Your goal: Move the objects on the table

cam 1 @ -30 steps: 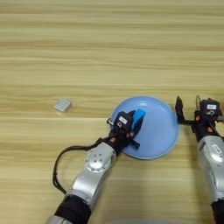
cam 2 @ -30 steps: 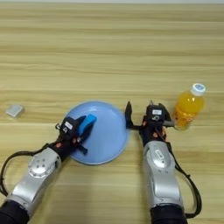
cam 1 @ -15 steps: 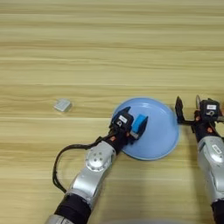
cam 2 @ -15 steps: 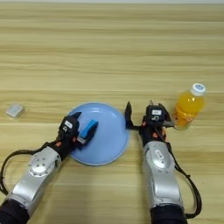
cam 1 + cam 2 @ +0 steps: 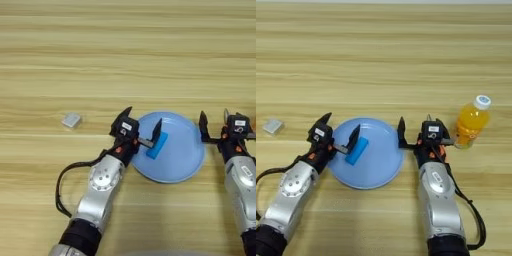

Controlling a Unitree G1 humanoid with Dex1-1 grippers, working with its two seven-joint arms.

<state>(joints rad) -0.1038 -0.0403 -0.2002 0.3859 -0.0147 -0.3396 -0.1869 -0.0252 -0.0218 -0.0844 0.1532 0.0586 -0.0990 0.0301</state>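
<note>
I see my left claw [image 5: 142, 128] spread apart at the plate's [image 5: 185, 162] left rim, the blue bar [image 5: 157, 145] lying just beside its right finger; my right claw [image 5: 417, 132], also apart, sits idle right of the plate.

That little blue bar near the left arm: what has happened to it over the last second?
The left end effector held the blue bar between its fingers over the plate a second ago. Now its fingers are spread and the bar lies flat on the plate's left part, let go. The right end effector stayed open beside the plate's right rim; the grey block and the orange drink bottle did not move.
</note>
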